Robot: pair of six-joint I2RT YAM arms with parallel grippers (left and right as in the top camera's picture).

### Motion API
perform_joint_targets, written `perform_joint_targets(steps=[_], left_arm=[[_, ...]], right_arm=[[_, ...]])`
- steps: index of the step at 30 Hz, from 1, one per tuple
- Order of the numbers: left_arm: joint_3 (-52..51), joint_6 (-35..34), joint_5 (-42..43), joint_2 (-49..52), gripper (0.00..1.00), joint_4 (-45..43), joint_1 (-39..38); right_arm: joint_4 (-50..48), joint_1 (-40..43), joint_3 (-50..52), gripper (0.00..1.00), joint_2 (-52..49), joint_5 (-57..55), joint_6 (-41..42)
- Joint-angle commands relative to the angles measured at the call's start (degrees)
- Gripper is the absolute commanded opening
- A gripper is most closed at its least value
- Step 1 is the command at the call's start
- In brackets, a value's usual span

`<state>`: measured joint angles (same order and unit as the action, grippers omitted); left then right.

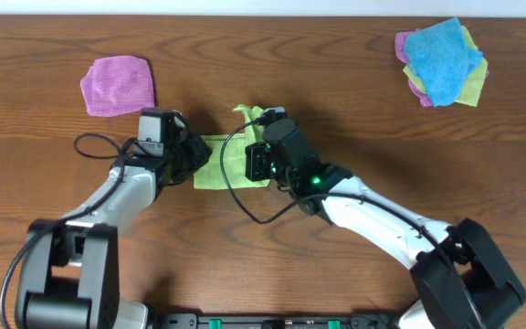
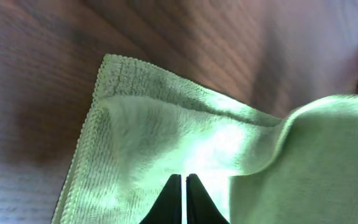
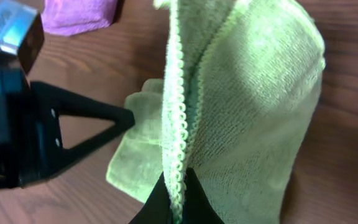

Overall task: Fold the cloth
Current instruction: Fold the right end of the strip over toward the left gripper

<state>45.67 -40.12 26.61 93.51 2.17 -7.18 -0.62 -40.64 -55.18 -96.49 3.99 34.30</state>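
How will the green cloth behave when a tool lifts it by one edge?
Probably floppy: the green cloth drapes in soft folds from the right tool pinching its edge. Likely light, since that small pinch holds it up. Its looped weave looks grippy, so slipping seems unlikely.

No text, label, brand, number or sign can be read in any view.

A lime-green terry cloth (image 1: pixel 217 169) with a looped, stitched hem is laid near the middle of the wooden worktop (image 1: pixel 336 82). One part is spread flat on the wood, and the other is lifted and draped over it in a loose fold. It is pinched by the left pincer (image 2: pixel 184 182) and, at the raised hem, by the right pincer (image 3: pixel 175 186).
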Motion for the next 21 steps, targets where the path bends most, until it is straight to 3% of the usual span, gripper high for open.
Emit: perform_joint_targets(steps=[1,12,21], left_arm=[[0.3,1.9,0.0,-1.4,0.06,1.1,1.2],[0.3,5.7,-0.2,-6.8,0.06,7.3,7.1],[0.3,8.1,-0.4,-10.9,0.06,11.0,12.2]], right_arm=[[0.2,-1.6,-1.8,0.01,-0.2,-0.7,0.8],[0.7,-2.9,-3.2,0.01,-1.4,-0.7,0.5],[6.9,-6.1,-11.9,0.01,-9.4,-0.6,-0.2]])
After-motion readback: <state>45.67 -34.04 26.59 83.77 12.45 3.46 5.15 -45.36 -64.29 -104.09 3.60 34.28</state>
